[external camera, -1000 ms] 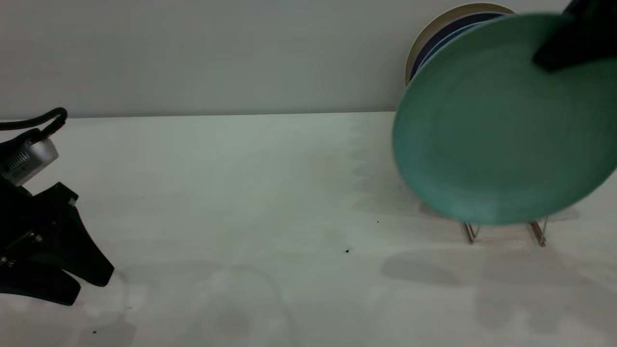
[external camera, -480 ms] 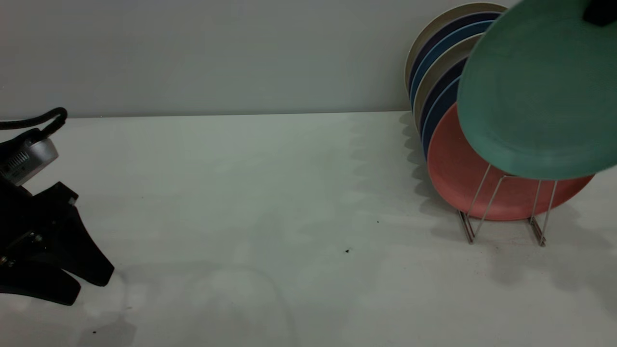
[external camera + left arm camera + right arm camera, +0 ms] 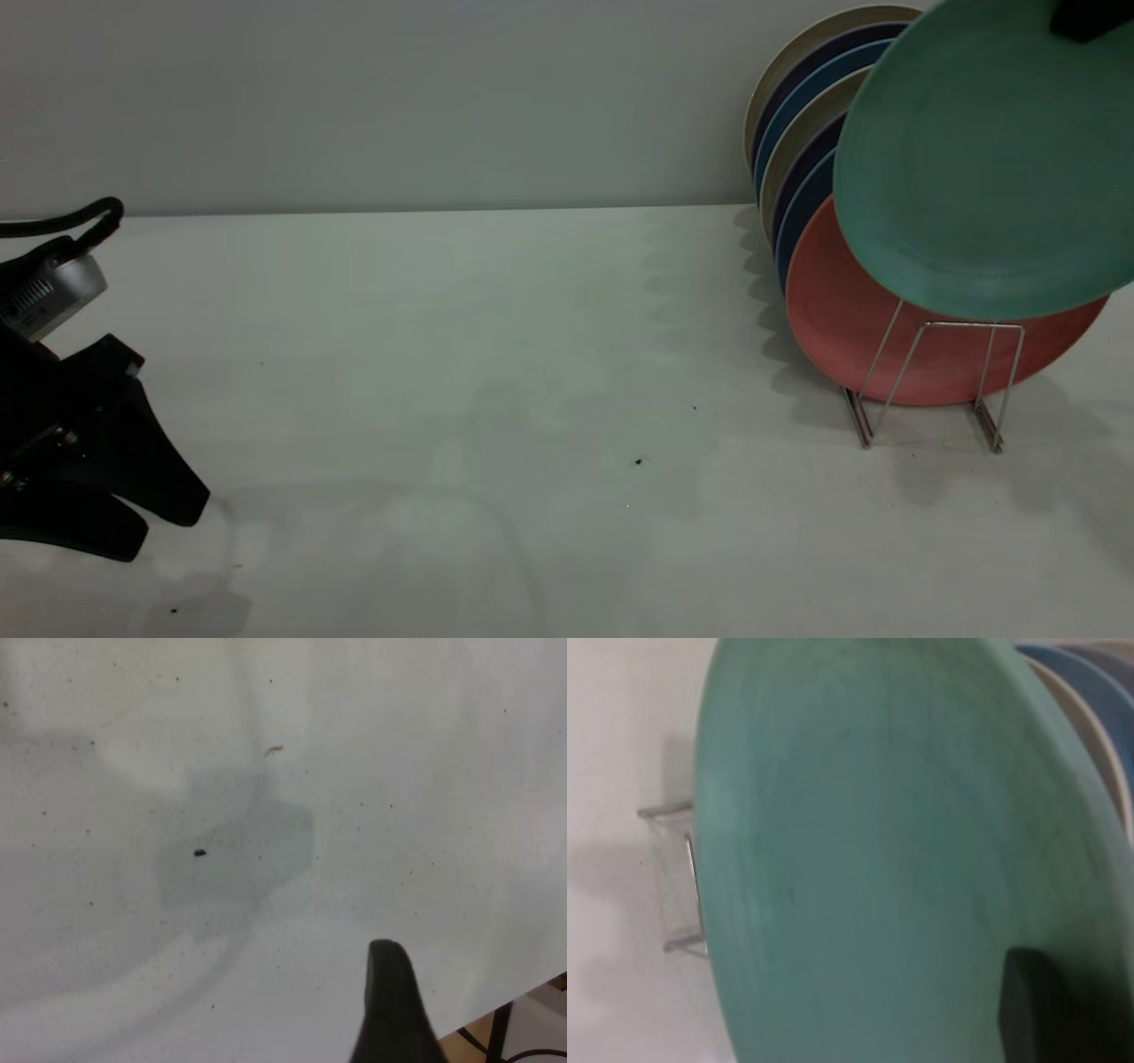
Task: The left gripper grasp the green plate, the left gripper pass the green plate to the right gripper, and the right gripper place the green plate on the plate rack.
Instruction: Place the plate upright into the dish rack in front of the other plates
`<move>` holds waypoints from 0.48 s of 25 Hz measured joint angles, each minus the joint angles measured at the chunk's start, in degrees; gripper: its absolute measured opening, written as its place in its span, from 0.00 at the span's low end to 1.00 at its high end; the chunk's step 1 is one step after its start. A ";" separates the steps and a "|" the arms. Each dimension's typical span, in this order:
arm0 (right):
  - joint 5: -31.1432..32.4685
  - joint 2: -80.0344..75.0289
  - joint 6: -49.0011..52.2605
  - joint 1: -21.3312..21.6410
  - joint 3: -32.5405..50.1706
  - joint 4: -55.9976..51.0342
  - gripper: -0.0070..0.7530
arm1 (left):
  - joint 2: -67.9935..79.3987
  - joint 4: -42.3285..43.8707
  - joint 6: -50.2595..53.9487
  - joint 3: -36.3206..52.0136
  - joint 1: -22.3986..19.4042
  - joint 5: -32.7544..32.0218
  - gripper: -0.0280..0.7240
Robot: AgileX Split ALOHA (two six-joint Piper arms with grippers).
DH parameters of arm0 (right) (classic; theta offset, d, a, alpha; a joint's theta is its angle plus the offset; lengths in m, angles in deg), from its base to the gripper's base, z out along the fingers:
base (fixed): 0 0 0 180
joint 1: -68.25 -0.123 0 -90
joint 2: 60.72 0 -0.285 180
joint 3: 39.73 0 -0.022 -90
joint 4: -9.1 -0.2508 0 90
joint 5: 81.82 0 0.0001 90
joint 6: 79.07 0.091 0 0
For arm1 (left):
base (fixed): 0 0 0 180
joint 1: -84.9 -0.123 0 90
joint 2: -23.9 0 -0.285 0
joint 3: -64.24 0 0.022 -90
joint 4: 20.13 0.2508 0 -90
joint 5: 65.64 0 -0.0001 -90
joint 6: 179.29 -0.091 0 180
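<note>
I have the round, matte teal-green plate (image 3: 983, 168) hanging in the air from my right tool (image 3: 1090, 18), a black wedge-fingered gripper of which only a dark tip shows at the top edge of the exterior view. It is clamped on the plate's upper rim; in the right wrist view one black finger (image 3: 1032, 1005) lies against the plate's face.

The relation that matters is plate to rack. The thin silver wire plate rack (image 3: 930, 381) stands on the bench directly below the plate's lower edge, and its front trapezoid loop is free, just ahead of the salmon-pink plate (image 3: 850, 319). The green plate is tilted, face toward the camera, its lower rim above that loop and not touching it. I judge that the coming move is a descent into the front slot, keeping the tilt parallel to the plates already stacked behind, blue and cream ones leaning in a row (image 3: 797, 115).

My left tool (image 3: 106, 505), black with a looped braided cable, rests parked at the far left, low over the white bench (image 3: 496, 354); its fingers are spread and empty.

A plain grey wall closes the scene behind.
</note>
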 joint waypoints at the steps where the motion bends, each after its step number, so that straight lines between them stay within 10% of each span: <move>1: -0.44 -0.42 -0.14 0.00 0.00 -0.23 0.11 | 0.00 0.00 0.00 0.00 0.00 0.00 0.71; 12: -2.05 -4.96 -0.28 0.00 0.00 -0.39 0.11 | 0.00 0.00 0.00 0.00 0.00 0.00 0.71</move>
